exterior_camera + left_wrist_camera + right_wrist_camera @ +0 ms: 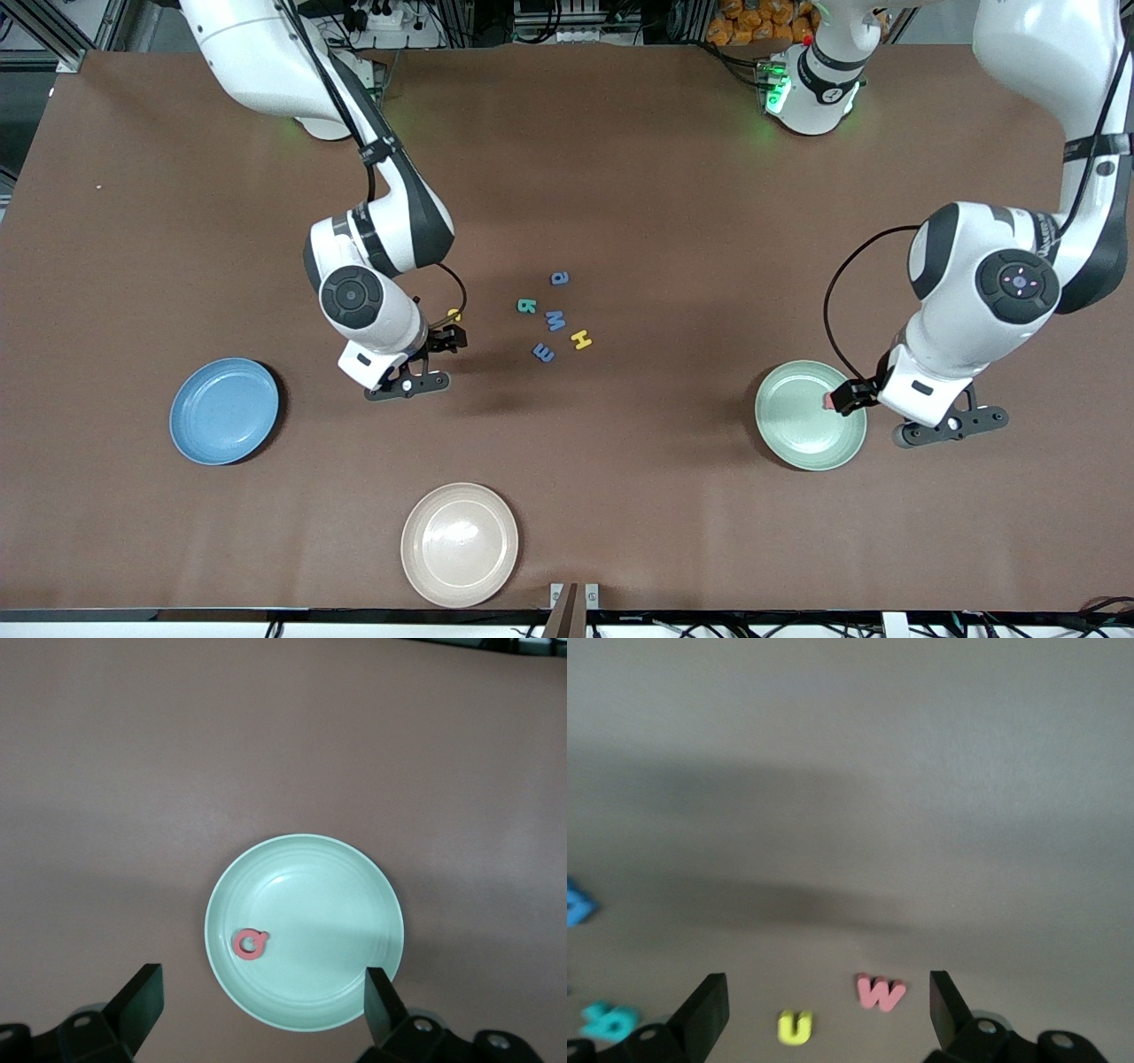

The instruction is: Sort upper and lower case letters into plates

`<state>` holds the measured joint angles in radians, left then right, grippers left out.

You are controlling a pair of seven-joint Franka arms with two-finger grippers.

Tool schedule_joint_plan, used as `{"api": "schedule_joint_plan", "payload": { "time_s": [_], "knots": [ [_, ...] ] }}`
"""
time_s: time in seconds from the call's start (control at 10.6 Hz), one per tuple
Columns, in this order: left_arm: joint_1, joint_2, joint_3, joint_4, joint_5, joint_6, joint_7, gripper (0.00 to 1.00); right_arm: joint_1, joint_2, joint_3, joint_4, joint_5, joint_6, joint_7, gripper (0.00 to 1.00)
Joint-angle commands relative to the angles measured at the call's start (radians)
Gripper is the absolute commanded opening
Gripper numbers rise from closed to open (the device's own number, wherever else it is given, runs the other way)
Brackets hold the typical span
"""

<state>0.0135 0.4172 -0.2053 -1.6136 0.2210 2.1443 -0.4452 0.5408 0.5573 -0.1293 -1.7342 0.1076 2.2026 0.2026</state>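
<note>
The brown desk (620,177) carries three plates and a group of toy letters, with wide bare surface toward both arm bases and along the edges.

The blue plate (223,411) lies toward the right arm's end of the desk, with nothing visible in it. The cream plate (459,544) lies nearest the front camera, also with nothing in it. The mint green plate (304,930) lies directly under the left pincer (261,1003) and holds one red lowercase letter "a" (250,943), flat on the plate floor near the rim.

The left pincer hangs above the green plate with its fingers (137,1001) spread wide and nothing between them.

The right pincer (824,1005) is over bare desk beside the letter group, fingers wide apart and holding nothing. Just ahead of its fingertips lie a red "W" (881,992) and a yellow "U" (795,1027), side by side and apart.

The remaining letters lie loose between the two pincers, closer to the right one: a blue "a" (559,277), a teal letter (526,307), a blue "M" (555,320), a yellow "H" (581,339) and a blue letter (543,353). None touch.
</note>
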Motion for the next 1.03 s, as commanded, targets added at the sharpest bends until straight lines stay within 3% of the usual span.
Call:
{"api": "schedule_joint_plan", "payload": {
  "time_s": [0.0,0.19,0.47,0.94],
  "knots": [
    [0.026,-0.079,-0.005,-0.017,0.011,-0.066,0.081,1.00,-0.010,-0.089,-0.006,-0.219,0.024,0.162,0.012,1.00],
    [0.026,-0.112,-0.017,-0.017,0.008,-0.115,0.164,1.00,-0.010,-0.117,-0.006,-0.339,0.026,0.261,0.126,1.00],
    [-0.010,-0.115,-0.049,-0.017,-0.079,-0.142,0.162,1.00,-0.004,-0.122,-0.004,-0.404,0.026,0.307,0.195,1.00],
    [-0.237,-0.023,-0.042,-0.015,-0.115,-0.104,-0.185,1.00,0.001,-0.086,-0.004,-0.389,0.038,0.331,0.241,1.00]
  ]
}}
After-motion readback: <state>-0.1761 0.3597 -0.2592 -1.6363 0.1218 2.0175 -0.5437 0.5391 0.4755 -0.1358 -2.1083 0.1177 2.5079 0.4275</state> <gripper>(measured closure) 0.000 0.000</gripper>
